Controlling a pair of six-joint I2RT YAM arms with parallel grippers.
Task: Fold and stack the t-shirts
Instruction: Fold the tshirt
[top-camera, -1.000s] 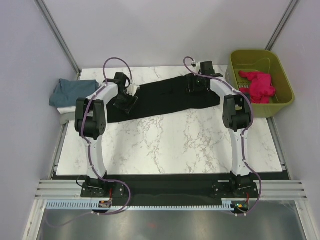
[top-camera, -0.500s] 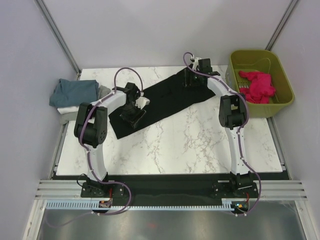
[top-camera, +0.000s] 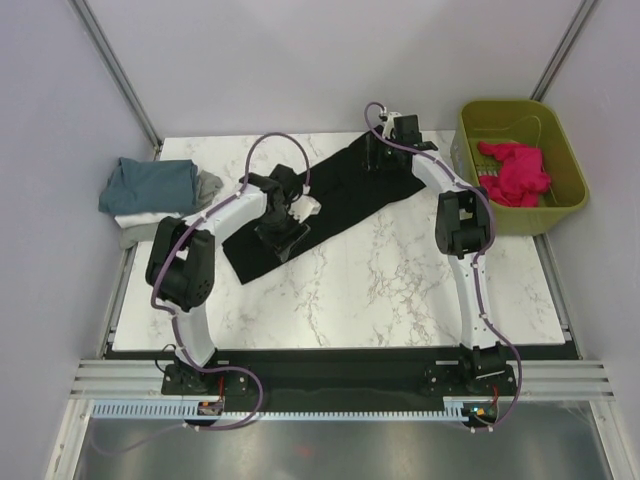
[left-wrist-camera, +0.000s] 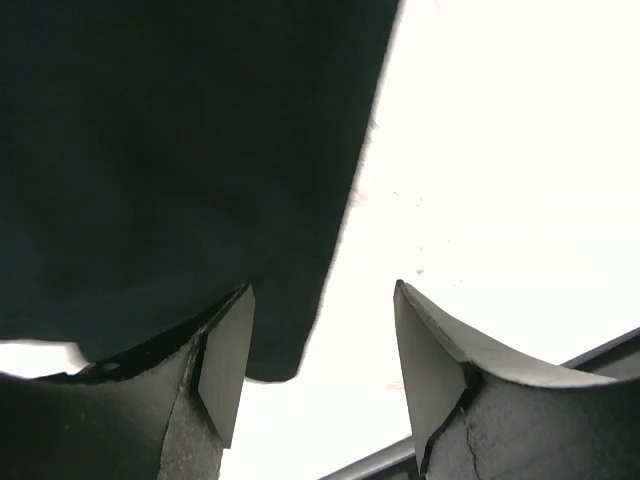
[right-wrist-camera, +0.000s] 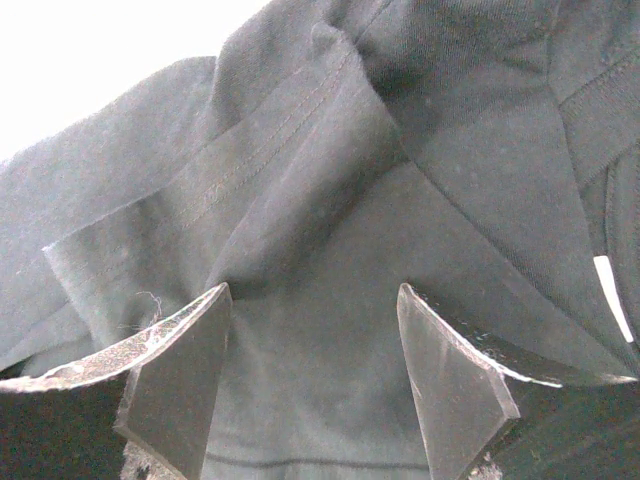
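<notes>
Soft black tee (top-camera: 335, 200) lying diagonal on marble table (top-camera: 400, 290)
Left end effector (left-wrist-camera: 320, 340), right end effector (right-wrist-camera: 312, 340): both open, empty, right over wrinkly 1 o'clock end.

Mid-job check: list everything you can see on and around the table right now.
large soft cloth t-shirt: one, black, lying diagonally across the table's far half
folded cloth shirt: one, teal-blue, top of the pile at the table's left edge
grey cloth shirt: one, grey, showing beside and under the teal-blue one
white cloth shirt: one, white, low in that pile
rectangular plastic basket: one, olive-green, far right
crumpled cloth: one, bright pink, inside the basket
marble-pattern table top: one, white with grey veins
left tool: one, dark, open over the black shirt's near-left end
right tool: one, dark, open over its far-right end
</notes>
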